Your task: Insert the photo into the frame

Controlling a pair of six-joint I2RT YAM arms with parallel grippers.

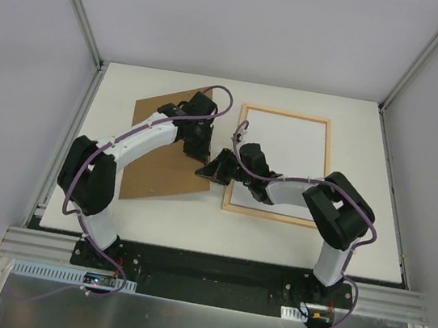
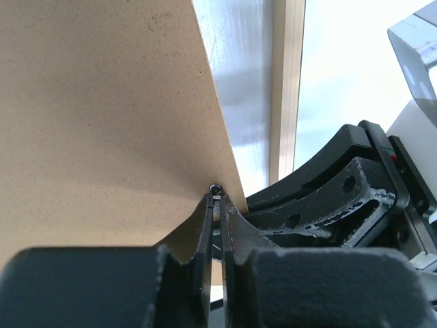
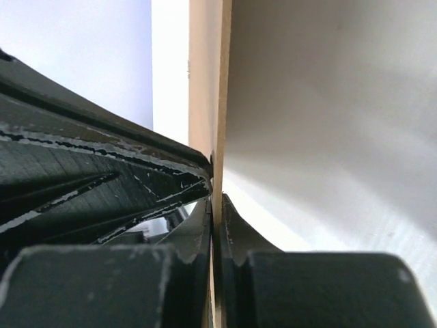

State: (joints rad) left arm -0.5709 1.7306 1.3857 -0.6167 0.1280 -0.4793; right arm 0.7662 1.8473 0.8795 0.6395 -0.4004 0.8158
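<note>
Top view: thin rectangular light-wood picture frame lies flat on the white surface, right of centre. A white rectangular sheet fills its opening. It reads as the photo lying white side up, no print side visible.

Plain brown rectangular backing board sits left of centre, rotated a bit, just beside the frame's left rail but not overlapping it.

Left gripper reaches over the board to its right edge. Left wrist view: jaws clenched, tips right at the board's edge. Can't tell if the board is actually pinched or the tips only rest on it.

Right gripper reaches in from the right across the frame's lower-left part. Its tips are at the board's right edge, just below the left gripper's tips and nearly touching them.

Right wrist view: jaws clenched. The tips meet on a line where a tan strip borders a pale grey-white face. Can't tell whether that strip is the board or the frame rail, or whether anything thin is caught between the jaws.

Both grippers are bunched at the same spot, mid-picture in the top view.
</note>
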